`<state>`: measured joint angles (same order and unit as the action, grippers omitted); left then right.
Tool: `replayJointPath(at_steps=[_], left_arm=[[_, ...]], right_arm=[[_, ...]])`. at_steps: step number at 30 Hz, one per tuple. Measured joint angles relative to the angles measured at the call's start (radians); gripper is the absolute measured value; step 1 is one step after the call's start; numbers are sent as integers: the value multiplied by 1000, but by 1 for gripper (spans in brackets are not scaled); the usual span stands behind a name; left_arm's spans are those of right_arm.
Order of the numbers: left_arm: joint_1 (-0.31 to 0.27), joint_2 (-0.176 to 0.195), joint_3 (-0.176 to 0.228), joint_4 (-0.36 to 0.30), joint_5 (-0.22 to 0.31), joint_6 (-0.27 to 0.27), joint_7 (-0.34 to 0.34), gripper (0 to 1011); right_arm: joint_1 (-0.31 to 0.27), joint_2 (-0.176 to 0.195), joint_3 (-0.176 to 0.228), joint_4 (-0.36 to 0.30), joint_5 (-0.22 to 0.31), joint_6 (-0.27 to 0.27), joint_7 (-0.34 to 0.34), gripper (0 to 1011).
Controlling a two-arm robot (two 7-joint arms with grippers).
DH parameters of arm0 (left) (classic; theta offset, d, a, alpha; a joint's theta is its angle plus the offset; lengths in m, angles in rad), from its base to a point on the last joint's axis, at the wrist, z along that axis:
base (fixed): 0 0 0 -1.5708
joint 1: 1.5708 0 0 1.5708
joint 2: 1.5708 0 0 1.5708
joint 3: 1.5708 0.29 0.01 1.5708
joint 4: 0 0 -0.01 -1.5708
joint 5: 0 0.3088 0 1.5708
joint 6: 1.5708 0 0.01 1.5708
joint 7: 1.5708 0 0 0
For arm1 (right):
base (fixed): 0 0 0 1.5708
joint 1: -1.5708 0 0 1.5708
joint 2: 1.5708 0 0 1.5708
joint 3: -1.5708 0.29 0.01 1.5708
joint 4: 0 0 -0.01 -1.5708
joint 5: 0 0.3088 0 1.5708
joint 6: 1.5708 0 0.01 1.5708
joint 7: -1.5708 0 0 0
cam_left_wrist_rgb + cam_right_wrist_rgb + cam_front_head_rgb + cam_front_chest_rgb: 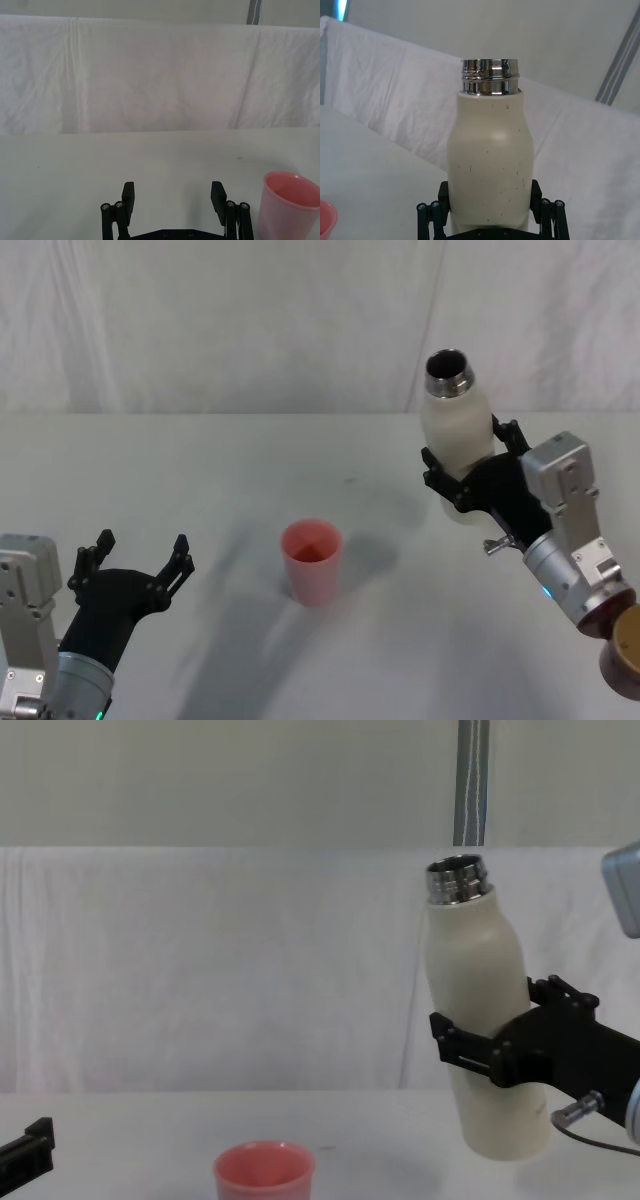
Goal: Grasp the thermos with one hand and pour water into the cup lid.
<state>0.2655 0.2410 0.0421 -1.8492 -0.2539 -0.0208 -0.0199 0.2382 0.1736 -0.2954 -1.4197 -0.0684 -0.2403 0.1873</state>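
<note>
The cream-white thermos [455, 435] with its open steel neck is held off the table, tilted slightly toward the cup lid. My right gripper [470, 470] is shut on the thermos around its lower body; the thermos [480, 1010] also shows lifted in the chest view, and in the right wrist view the thermos [490, 160] stands between the black fingers. The pink cup lid [312, 560] stands upright on the white table, to the left of the thermos. My left gripper [140, 565] hovers open at the near left, with the cup lid [290, 210] beside it.
A white cloth hangs as a backdrop behind. A grey pole [470, 780] rises behind the thermos. A brown round object [625, 650] sits at the right edge by my right arm.
</note>
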Motion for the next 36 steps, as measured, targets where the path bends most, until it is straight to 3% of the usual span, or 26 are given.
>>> replayJointPath(at_steps=[13,25,36], left_arm=[[0,0,0,0,0,0,0,1001],[0,0,0,0,0,0,0,1001],[0,0,0,0,0,0,0,1001]], right_arm=[[-50,0,42,-24,58,23,22,959],[-102,-32,86,-21,169,11,40,959],[-126,-39,96,-14,193,16,40,959]])
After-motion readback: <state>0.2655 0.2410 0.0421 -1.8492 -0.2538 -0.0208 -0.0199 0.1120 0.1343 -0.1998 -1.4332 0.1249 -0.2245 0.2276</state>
